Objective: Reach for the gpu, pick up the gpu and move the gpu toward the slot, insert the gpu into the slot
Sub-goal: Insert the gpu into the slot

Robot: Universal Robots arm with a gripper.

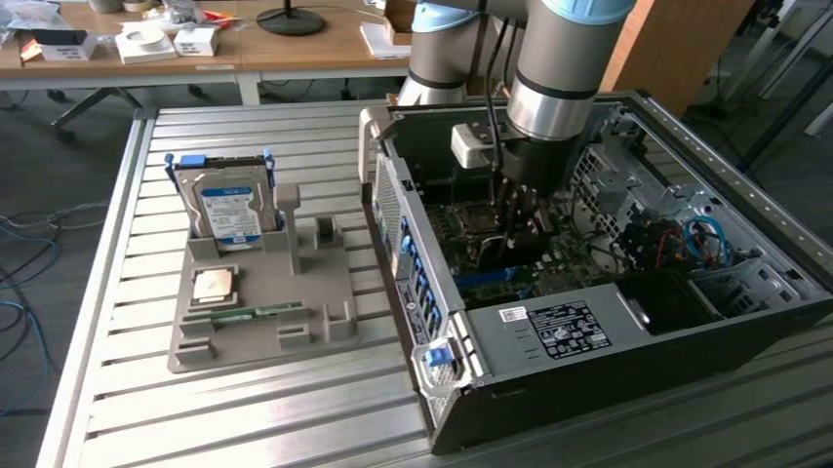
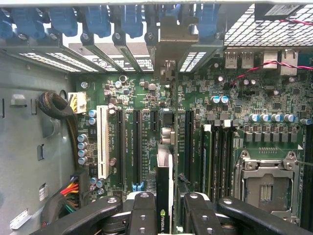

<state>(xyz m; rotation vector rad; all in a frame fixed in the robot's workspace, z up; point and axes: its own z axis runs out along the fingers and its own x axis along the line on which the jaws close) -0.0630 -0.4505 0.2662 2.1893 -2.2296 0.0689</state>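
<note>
Exterior view: the arm reaches down into the open computer case point(image 1: 677, 322), which lies on its side on a slatted metal table point(image 1: 260, 409).
Gripper: low inside the case, above the green motherboard point(image 1: 573, 255); in the wrist view the gripper point(image 2: 164, 215) has its black fingers point(image 2: 144, 213) clamped on either side of a thin card.
Gpu: the gpu point(image 2: 164, 196) stands on edge between the fingers, a green logo showing on its near end, its pale metal bracket point(image 2: 167, 73) running up to the rear openings of the case.
Slot: the slot point(image 2: 188, 142), a long black connector, lies just beside the card's edge; whether the card is seated in a connector cannot be told.
Nearby board parts: a white connector strip point(image 2: 103, 142), more black strips, and the silver CPU socket point(image 2: 266, 183).
Table: a grey holder tray point(image 1: 260, 302) sits on the exterior view's left, well apart from the case, with a blue-labelled hard drive point(image 1: 229, 210) upright in it.
</note>
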